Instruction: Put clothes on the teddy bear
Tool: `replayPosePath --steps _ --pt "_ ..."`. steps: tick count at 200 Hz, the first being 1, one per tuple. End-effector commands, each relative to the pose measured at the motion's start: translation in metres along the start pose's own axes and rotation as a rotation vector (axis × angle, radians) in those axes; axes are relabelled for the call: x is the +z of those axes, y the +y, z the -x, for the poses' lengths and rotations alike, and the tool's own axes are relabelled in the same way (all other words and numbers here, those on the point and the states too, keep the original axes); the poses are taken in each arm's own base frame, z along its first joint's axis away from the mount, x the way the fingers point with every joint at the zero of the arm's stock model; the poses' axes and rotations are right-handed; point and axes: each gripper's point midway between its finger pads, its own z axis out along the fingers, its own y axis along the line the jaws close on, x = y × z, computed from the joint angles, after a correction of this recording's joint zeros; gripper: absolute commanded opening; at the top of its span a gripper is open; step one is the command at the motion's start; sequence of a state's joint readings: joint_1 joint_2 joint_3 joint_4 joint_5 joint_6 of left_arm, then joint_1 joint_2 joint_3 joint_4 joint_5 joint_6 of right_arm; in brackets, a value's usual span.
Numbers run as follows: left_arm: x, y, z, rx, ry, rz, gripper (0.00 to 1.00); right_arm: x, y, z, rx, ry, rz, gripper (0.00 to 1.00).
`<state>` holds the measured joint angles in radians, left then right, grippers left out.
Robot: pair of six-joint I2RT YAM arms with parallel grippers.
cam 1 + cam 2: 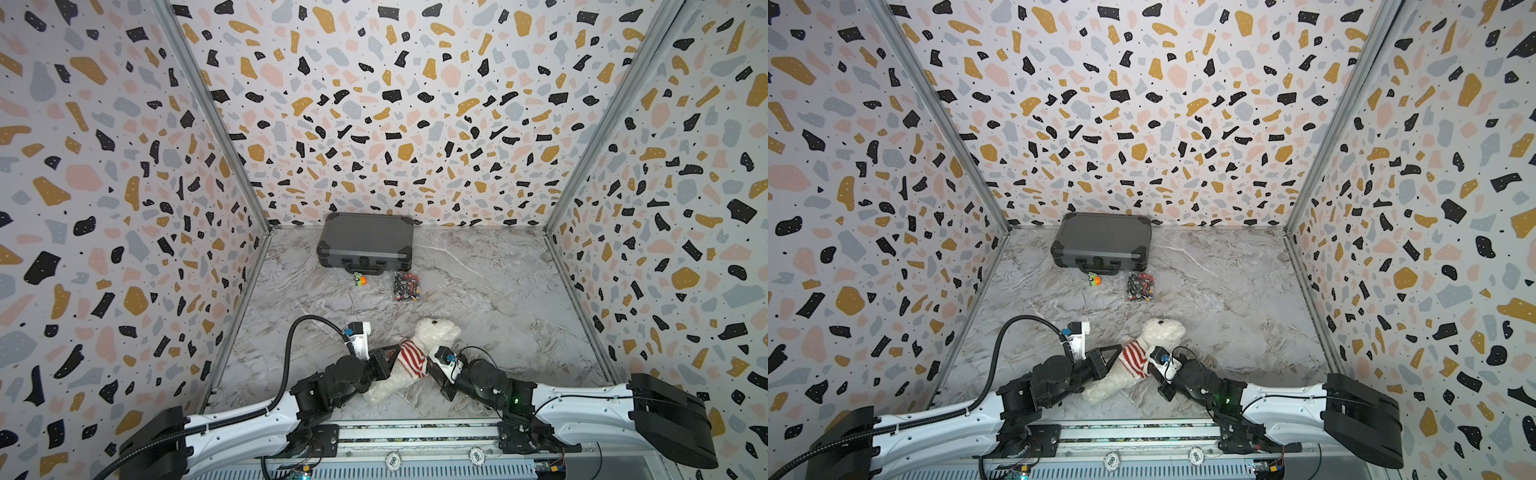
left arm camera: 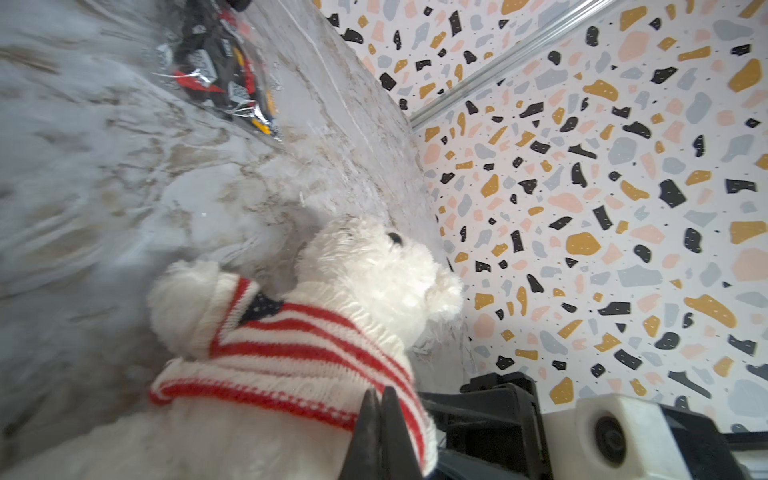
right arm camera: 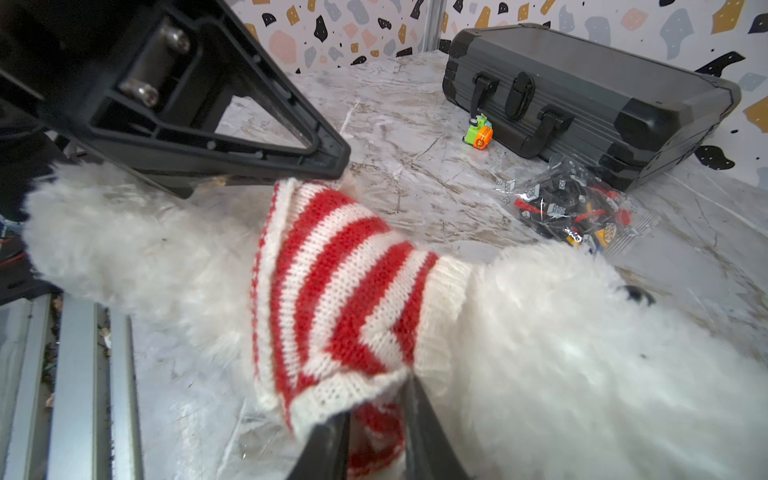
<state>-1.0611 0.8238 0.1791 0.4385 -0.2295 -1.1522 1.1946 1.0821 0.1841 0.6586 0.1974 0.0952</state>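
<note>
Teddy bear (image 1: 436,332): lies on the marble table (image 1: 498,291) near its front edge, between the two grippers. Its head points toward the back right and its legs toward the front left.
Sweater (image 1: 411,357): a red and white striped knit bunched around the bear's chest, with the belly and legs below it bare. In the left wrist view one white arm (image 2: 183,307) sticks out through an armhole.
Left gripper (image 2: 379,401): the jaws are pressed together on the sweater's hem at the bear's side. In the right wrist view the knit edge is drawn up to the tips.
Right gripper (image 3: 376,401): the jaws stand apart at the other side of the torso. A fold of the striped hem lies in the gap and drapes over one finger (image 3: 332,440), not visibly squeezed.
Grey case (image 1: 365,241): closed, flat against the back wall, well apart from the bear.
Small green and orange toy (image 1: 359,279): just in front of the case's handle.
Clear bag of small pieces (image 1: 407,286): beside the toy, between the case and the bear's head.
</note>
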Motion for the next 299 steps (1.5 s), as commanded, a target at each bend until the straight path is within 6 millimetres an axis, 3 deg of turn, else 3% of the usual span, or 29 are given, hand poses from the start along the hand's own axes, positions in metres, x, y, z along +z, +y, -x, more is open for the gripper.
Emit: replayPosePath --steps 1,67,143,175,213,259,299 --pt "-0.001 0.016 0.008 -0.014 -0.058 0.049 0.0 0.004 -0.003 0.014 0.001 -0.023 -0.029 0.22" --pt "0.012 0.022 -0.003 0.06 0.005 0.086 0.0 0.003 0.005 0.006 0.03 -0.004 -0.026 0.15" --pt "0.026 -0.002 -0.028 0.138 0.164 0.014 0.0 0.013 0.012 0.018 0.009 -0.03 0.0 0.09" --pt "0.028 0.003 -0.036 0.15 0.199 0.032 0.0 0.012 0.009 0.032 0.03 -0.077 -0.002 0.14" --pt "0.029 -0.013 -0.04 0.197 0.233 0.001 0.0 0.005 0.024 0.059 0.052 -0.169 0.096 0.26" --pt "0.03 -0.032 -0.047 0.275 0.292 -0.052 0.0 0.005 0.027 0.062 0.025 -0.18 0.115 0.31" --pt "0.033 -0.032 -0.063 0.352 0.371 -0.069 0.0 0.002 0.02 0.07 0.012 -0.199 0.054 0.34"
